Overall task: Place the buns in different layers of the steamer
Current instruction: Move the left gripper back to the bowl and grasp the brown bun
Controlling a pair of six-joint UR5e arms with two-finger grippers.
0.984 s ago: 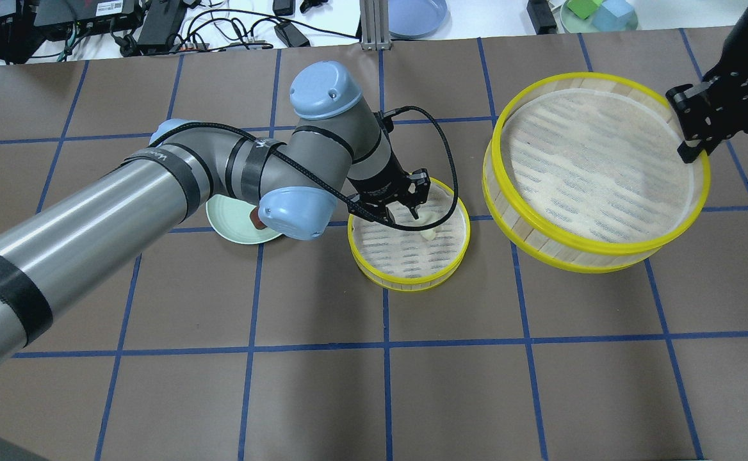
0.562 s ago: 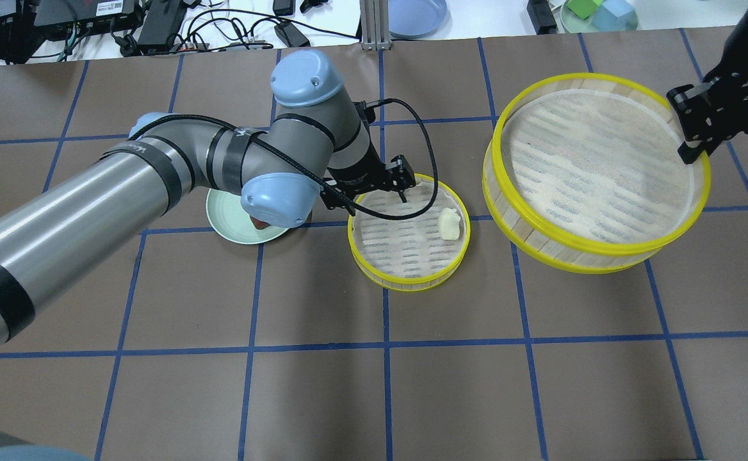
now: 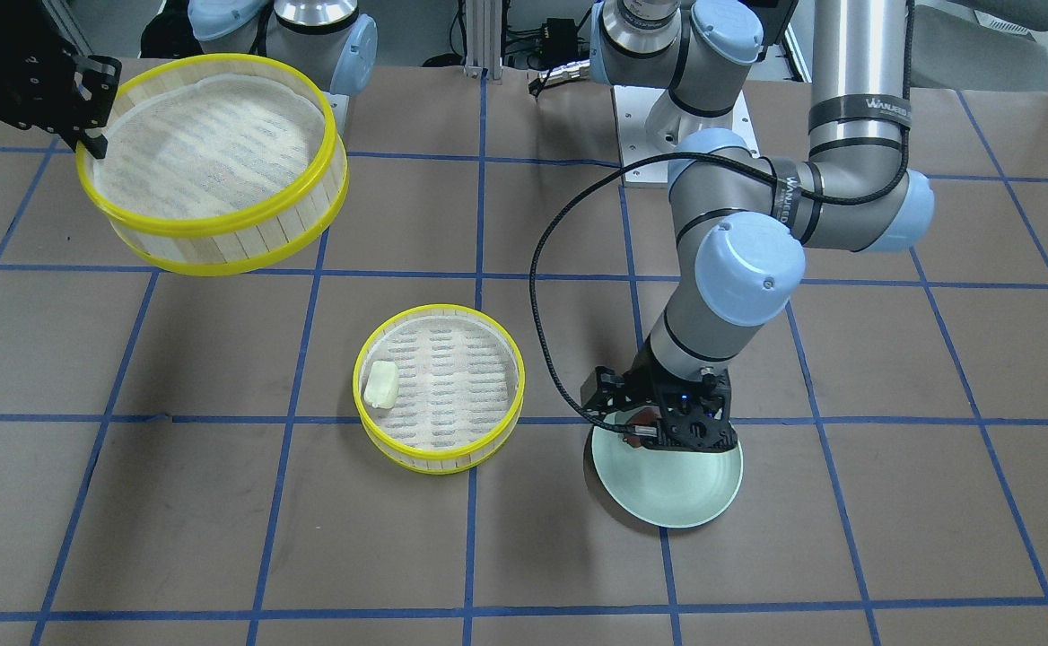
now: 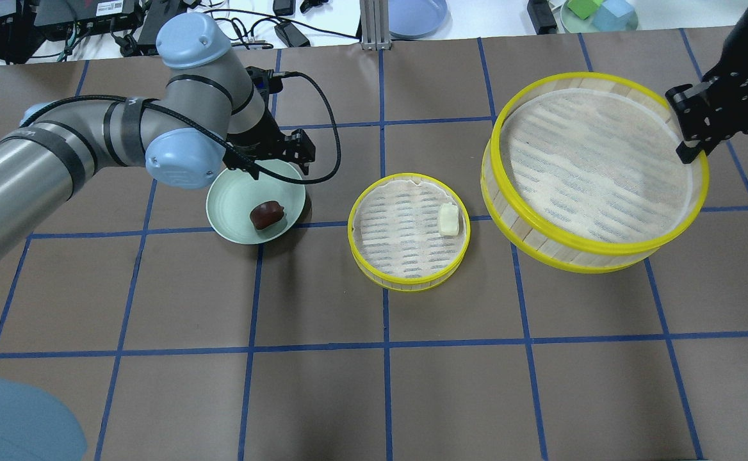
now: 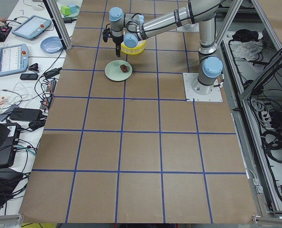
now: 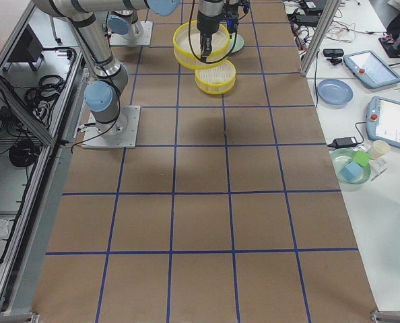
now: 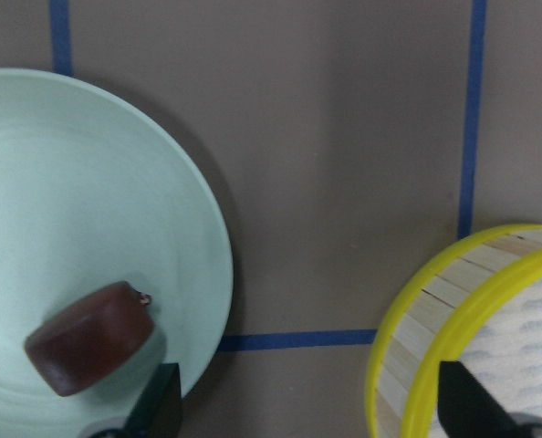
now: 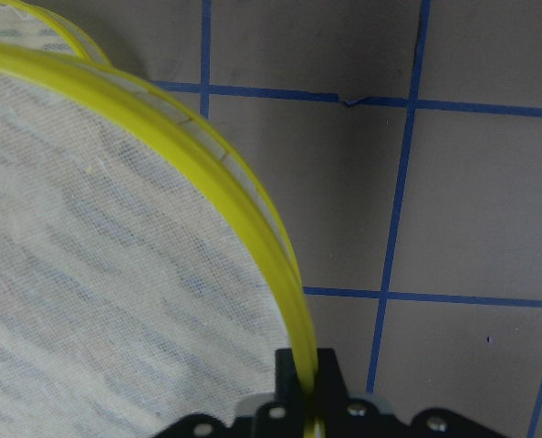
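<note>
The pale bun (image 4: 449,219) lies in the small tray (image 4: 406,282), the brown bun (image 4: 267,214) on the plate (image 4: 227,211) near my wide-spread left gripper (image 4: 279,163); my right gripper (image 4: 691,137) clamps the large tray (image 4: 595,250) by its rim.

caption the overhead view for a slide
Left gripper open above green plate with brown bun; cream bun in steamer tray; right gripper holds second tray.

Table (image 4: 451,397): brown covering, blue tape grid (image 4: 387,346), evenly lit. White bench (image 6: 388,168) along the far edge, holding:
- aluminium post (image 4: 369,25)
- blue plate (image 4: 417,14)
- dish of coloured blocks (image 4: 598,16)
- tangled black cables (image 4: 220,25)
- two tablet-like pendants (image 6: 365,67)
</note>
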